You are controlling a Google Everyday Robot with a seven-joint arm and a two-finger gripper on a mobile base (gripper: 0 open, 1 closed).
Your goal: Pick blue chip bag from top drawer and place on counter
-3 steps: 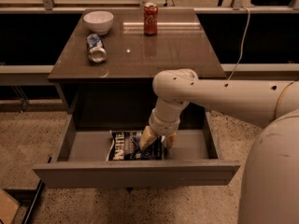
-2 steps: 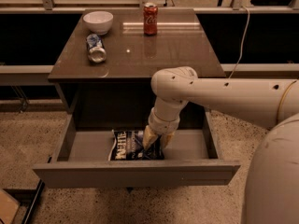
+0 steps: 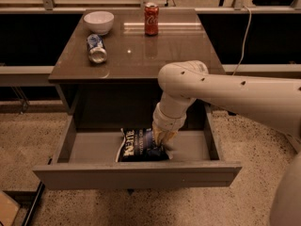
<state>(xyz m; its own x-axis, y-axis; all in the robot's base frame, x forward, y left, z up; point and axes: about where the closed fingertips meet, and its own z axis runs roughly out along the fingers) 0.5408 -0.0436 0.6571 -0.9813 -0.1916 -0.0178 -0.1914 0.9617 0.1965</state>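
In top drawer [image 3: 91,147]: end effector [image 3: 162,138] (speckled floor [image 3: 28,135])

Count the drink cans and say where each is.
2. The red can stands far back on the counter; the crushed blue can lies front-left of it. The gripper is in the top drawer; the arm may hide more there.

Open top drawer [image 3: 136,174], desk [image 3: 164,55] front bare
The tool [image 3: 162,138] sits low in it at the blue chip bag [image 3: 136,146]; bare floor flanks both. Bowl [image 3: 99,21], crushed can [image 3: 96,48], Coca-Cola can [image 3: 151,19] occupy the desk's rear.
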